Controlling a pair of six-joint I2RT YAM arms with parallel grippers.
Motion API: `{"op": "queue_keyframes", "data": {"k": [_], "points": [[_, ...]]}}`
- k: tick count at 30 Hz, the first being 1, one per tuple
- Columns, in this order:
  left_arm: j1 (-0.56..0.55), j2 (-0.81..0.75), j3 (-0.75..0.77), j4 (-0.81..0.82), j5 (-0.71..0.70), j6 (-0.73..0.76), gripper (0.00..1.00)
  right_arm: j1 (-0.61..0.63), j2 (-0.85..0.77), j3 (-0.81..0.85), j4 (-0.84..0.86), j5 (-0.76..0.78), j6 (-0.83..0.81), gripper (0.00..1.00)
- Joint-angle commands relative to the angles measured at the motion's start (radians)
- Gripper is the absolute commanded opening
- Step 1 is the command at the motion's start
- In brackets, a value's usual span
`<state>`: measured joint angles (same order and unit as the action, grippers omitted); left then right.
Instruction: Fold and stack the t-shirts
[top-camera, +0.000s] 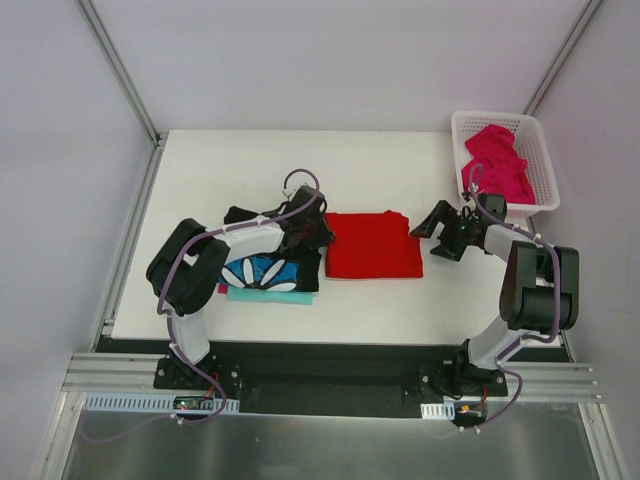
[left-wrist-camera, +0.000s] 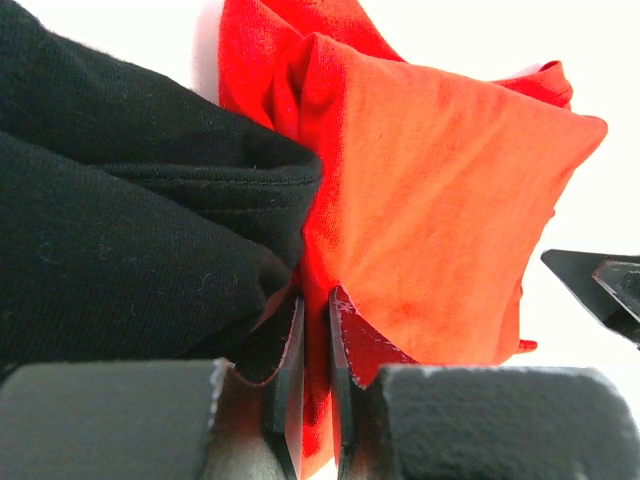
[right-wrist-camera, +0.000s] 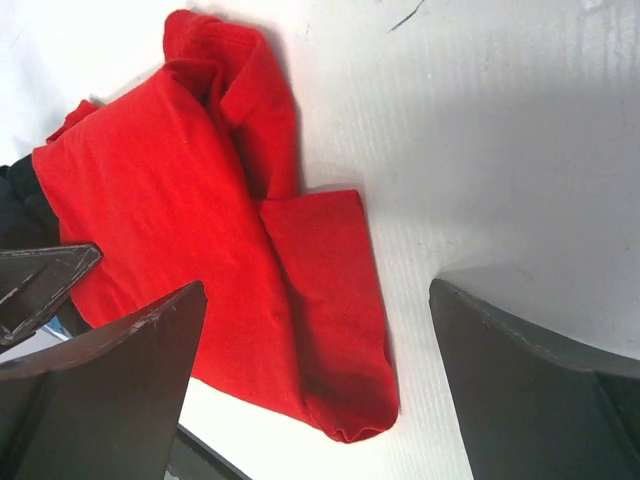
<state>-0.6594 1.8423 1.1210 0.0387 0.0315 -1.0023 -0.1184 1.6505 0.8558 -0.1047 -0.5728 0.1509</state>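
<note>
Left hand (left-wrist-camera: 315, 340) pinches red t-shirt (top-camera: 372, 245) edge; right hand (top-camera: 433, 233) spread wide.

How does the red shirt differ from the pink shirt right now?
The red shirt lies folded flat on the table; the pink shirt sits crumpled in the basket. The left tool is shut on the red shirt's edge; no tool touches the pink shirt. Both are plain, unprinted cloth.

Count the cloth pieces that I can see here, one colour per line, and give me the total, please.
red t-shirt: 1
black flower-print t-shirt: 1
magenta-pink t-shirt, heaped in the basket: 1
teal cloth, only an edge showing under the black one: 1
pink cloth, only an edge showing under the black one: 1
Total: 5 cloth pieces
</note>
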Motion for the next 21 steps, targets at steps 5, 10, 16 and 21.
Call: {"op": "queue_keyframes", "data": {"k": [5, 10, 16, 21], "points": [[0.006, -0.012, 0.025, 0.009, 0.019, 0.014, 0.00, -0.007, 0.051, -0.021, 0.022, -0.064, 0.012, 0.99], [0.006, -0.014, 0.030, 0.009, 0.021, 0.014, 0.00, -0.009, 0.063, -0.014, 0.037, -0.145, 0.058, 0.99], [0.006, -0.020, 0.028, 0.009, 0.021, 0.014, 0.00, -0.018, 0.063, -0.020, 0.063, -0.184, 0.070, 0.99], [0.007, -0.020, 0.028, 0.009, 0.022, 0.013, 0.00, -0.020, 0.029, -0.006, 0.010, -0.171, 0.036, 0.99]]}}
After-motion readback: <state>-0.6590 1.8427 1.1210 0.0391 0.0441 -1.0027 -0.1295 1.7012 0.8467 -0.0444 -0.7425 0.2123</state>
